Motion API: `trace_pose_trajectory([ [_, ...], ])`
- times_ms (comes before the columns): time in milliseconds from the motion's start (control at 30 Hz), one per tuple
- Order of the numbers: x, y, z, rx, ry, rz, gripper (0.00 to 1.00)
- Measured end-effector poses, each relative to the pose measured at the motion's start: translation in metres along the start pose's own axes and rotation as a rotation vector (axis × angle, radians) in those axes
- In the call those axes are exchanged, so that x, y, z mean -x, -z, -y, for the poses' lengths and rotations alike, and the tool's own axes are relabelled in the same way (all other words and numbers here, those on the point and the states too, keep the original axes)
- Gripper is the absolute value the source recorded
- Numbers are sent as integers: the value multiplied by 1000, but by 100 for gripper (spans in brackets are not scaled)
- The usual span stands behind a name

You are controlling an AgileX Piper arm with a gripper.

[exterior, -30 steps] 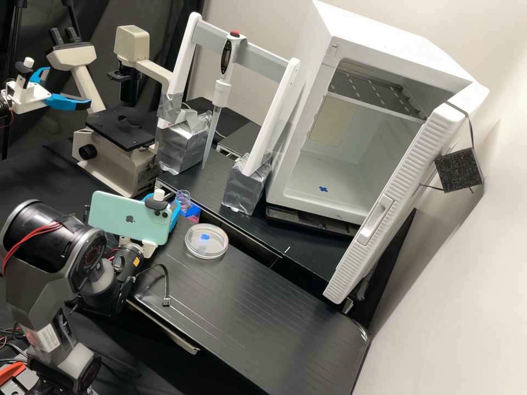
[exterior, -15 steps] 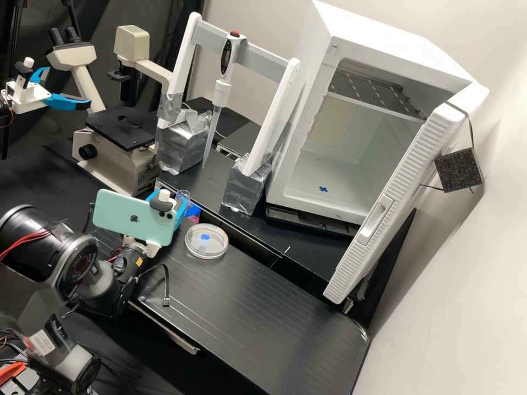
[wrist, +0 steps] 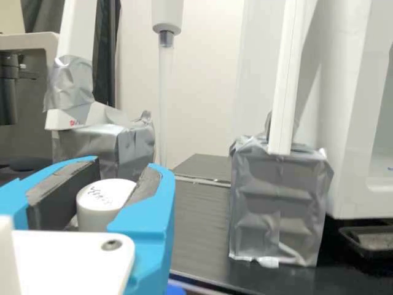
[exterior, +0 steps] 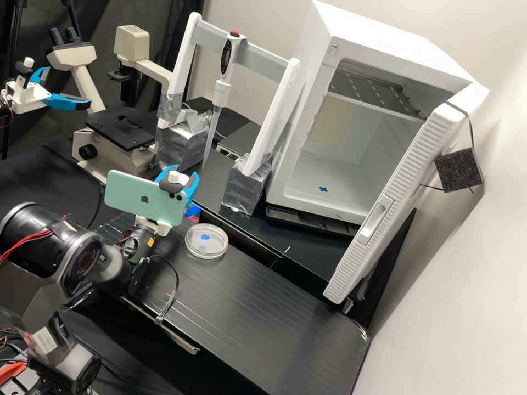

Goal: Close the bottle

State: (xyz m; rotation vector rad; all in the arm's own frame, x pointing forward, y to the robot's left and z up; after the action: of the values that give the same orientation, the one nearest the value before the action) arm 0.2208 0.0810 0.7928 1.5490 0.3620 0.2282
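one white cap point(wrist: 98, 209), pinched upright by the pincer point(wrist: 128, 165), presumably for level threading; beyond the pincer, a silver-wrapped block point(wrist: 276, 215) seemingly weights the white post point(wrist: 286, 86)!

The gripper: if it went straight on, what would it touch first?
Ahead of the gripper, probably the clear pipette tip, though the silver-wrapped block nearer the microscope may come first; depth is unclear.

Dark grey arm point(exterior: 49, 241) bent at its joints — white gripper point(exterior: 184, 170) out front, blue fingers point(wrist: 150, 224) partly closed
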Motion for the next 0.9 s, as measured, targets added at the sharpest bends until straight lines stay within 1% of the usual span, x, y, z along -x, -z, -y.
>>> trace_pose_trajectory([
  [133,-9,0,1,-2,-2,-2,0],
  [233,-14,-1,2,14,0,2,0],
  [300,-17,0,3,10,-3,1,0],
  [333,-19,0,4,8,-1,5,0],
  [400,-22,-1,6,17,0,12,0],
  [467,-27,-2,9,14,11,21,0],
  [667,-34,-10,19,33,59,69,0],
  [900,-35,-14,22,30,69,87,0],
])
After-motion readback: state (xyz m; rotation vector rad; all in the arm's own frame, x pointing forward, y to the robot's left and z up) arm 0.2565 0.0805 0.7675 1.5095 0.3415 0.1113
